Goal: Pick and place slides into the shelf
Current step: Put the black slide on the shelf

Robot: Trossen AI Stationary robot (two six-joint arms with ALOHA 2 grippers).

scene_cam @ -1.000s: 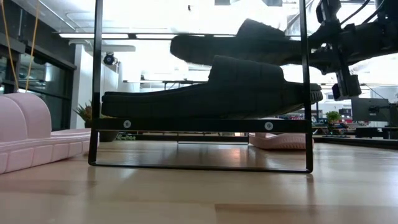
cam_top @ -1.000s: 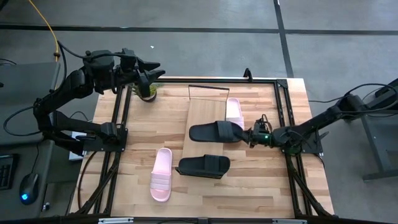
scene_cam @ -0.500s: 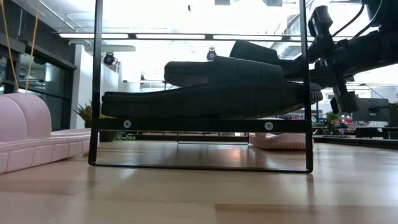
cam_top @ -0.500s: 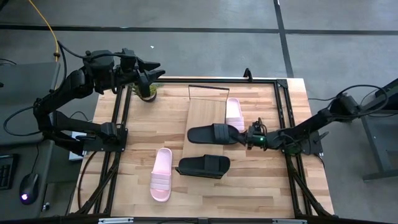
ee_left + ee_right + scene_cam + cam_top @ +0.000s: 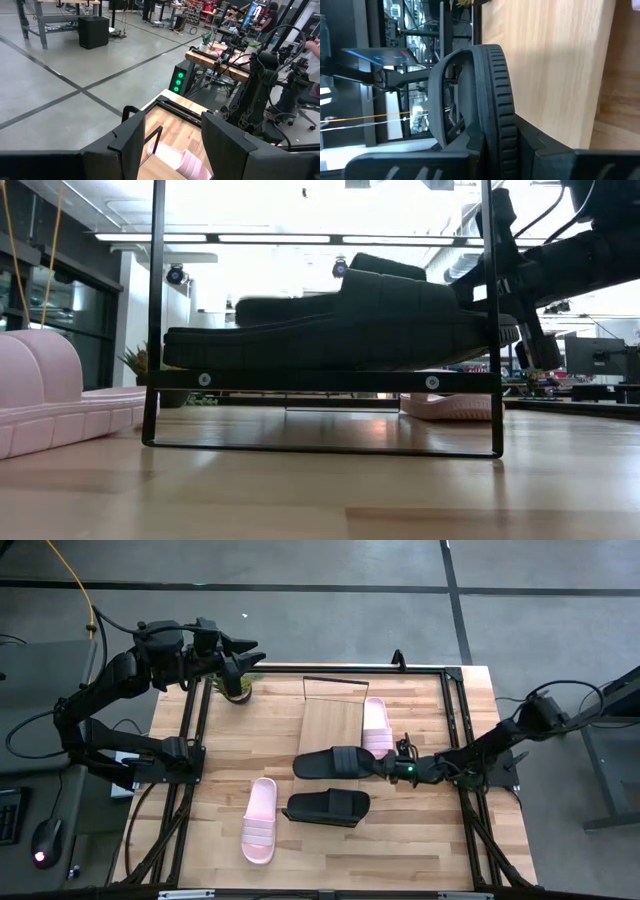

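Observation:
My right gripper [image 5: 396, 768] reaches in from the table's right side, shut on a black slide [image 5: 335, 762] that lies crosswise over the shelf's light-wood board [image 5: 330, 725]. A second black slide [image 5: 328, 807] lies crosswise on the board's near end and fills the front of the low view [image 5: 340, 340]. One pink slide [image 5: 376, 725] rests on the table beside the shelf's right side, another [image 5: 260, 820] at the near left. My left gripper [image 5: 247, 650] waits open, high above the far left corner. My right gripper pinches the black slide's toe end [image 5: 496, 131] between its two fingers [image 5: 547, 150], the sole's ribbed edge showing between them. The fingers come almost level from the table's right side, along the slide. The slide is level, strap up; the nearer slide hides its underside, so whether it touches the board I cannot tell.
A small potted plant [image 5: 238, 688] stands at the far left corner. The shelf's black wire frame [image 5: 335, 680] rises at its far end, and its near uprights [image 5: 155, 310] frame the low view. Black rails [image 5: 190, 780] run along the table's left and right sides.
My right gripper has gone toward the table's left edge and down, staying shut on the black slide. The slide has sunk from well above the shelf board to just over it and has shifted left, staying level.

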